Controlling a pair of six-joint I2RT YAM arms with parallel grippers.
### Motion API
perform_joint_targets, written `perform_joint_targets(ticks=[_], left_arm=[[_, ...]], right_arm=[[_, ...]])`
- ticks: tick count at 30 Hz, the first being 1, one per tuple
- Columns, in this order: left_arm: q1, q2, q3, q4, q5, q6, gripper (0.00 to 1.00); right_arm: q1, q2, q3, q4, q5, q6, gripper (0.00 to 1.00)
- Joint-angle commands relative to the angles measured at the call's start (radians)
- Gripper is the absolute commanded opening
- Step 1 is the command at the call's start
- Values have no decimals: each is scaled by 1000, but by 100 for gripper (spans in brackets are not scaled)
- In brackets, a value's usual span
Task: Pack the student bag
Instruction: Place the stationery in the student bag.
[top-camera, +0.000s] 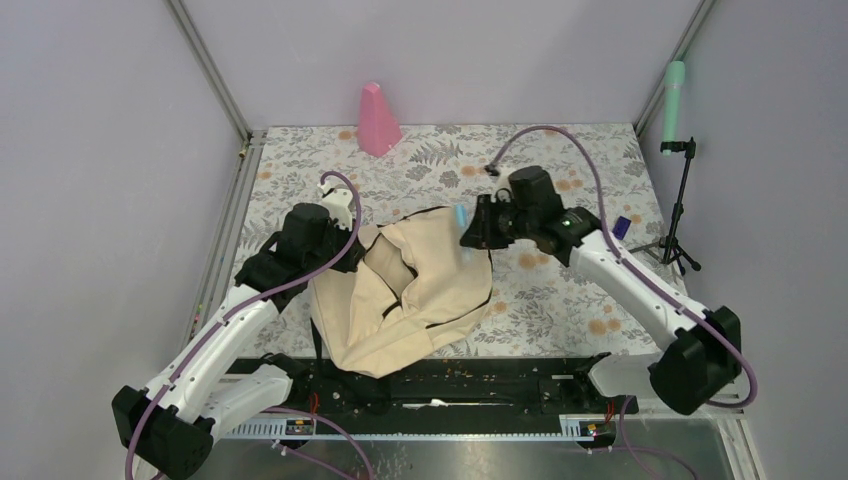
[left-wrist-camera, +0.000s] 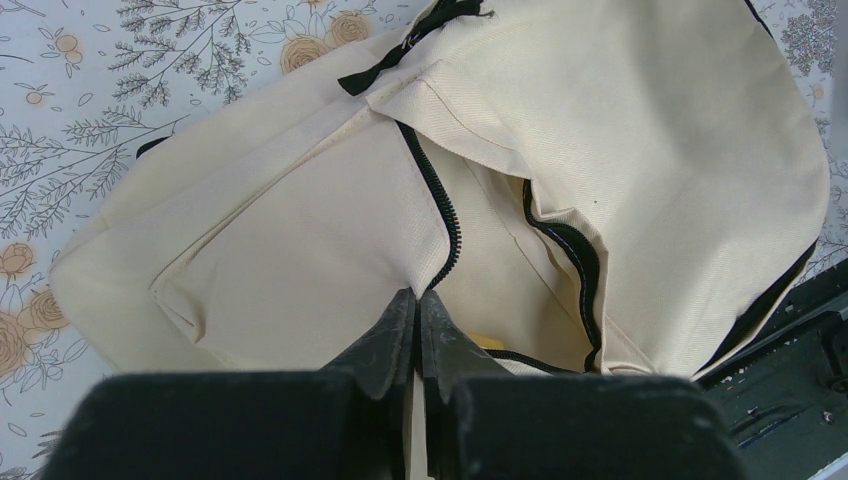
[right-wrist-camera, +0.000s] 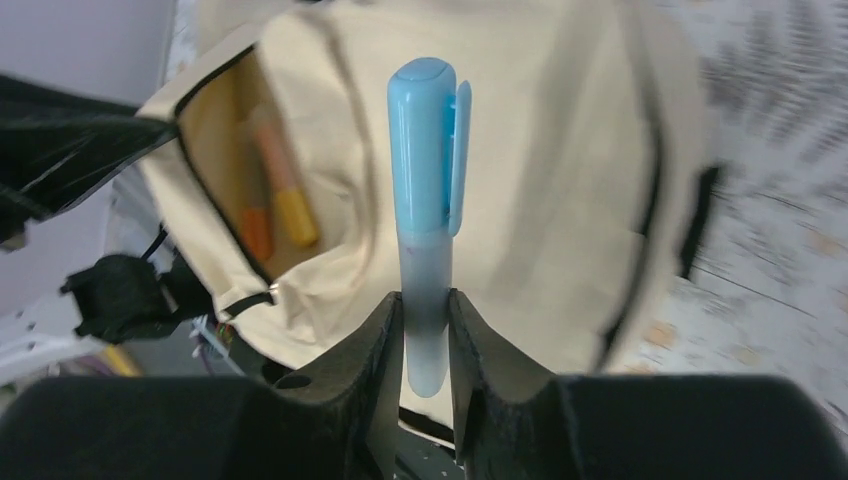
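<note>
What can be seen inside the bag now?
Through the bag's opening, a yellow-tipped pen and an orange one lie inside. Fabric covers the rest of the interior.

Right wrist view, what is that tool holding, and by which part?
The right tool holds a light blue marker by the lower end of its barrel, with the capped end pointing away over the student bag.

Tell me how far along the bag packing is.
Partly done. The bag is unzipped, and orange and yellow pens already lie inside. In hand: the left jaws are shut on the fabric by the zipper, apparently holding the mouth open, while the right jaws grip a blue pen at the bag's edge. Left: that pen must go in, and the zipper is not yet closed.
</note>
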Motion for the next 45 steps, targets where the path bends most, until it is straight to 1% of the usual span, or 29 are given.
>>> perform_joint_targets(ticks=[1,7,14,21,28,31,33,37,45], left_arm=[[11,-26,4,85,-2,4,0],[11,-27,4,85,-3,4,0],[11,-25,4,85,-1,4,0],[11,-25,6,86,2,3,0],[11,-20,6,87,5,2,0],[11,-22,5,87,0,2,0],[11,-24,3,87,-2,2,0],[11,-20,6,87,-1,2,0],[11,-12,6,87,6,1,0]], right_arm=[[125,91,93,76,-94,24,0],[265,213,149,130,-147,48,0],[344,348,244,133,-160,78,0],[361,433,305,89,-133,111,0],[361,512,445,-28,7,-3,0],[363,554,479,-27,9,-5,0],[365,564,474,-5,-1,7,0],[397,559,451,4,41,4,0],[476,557,379,67,27,58,0]])
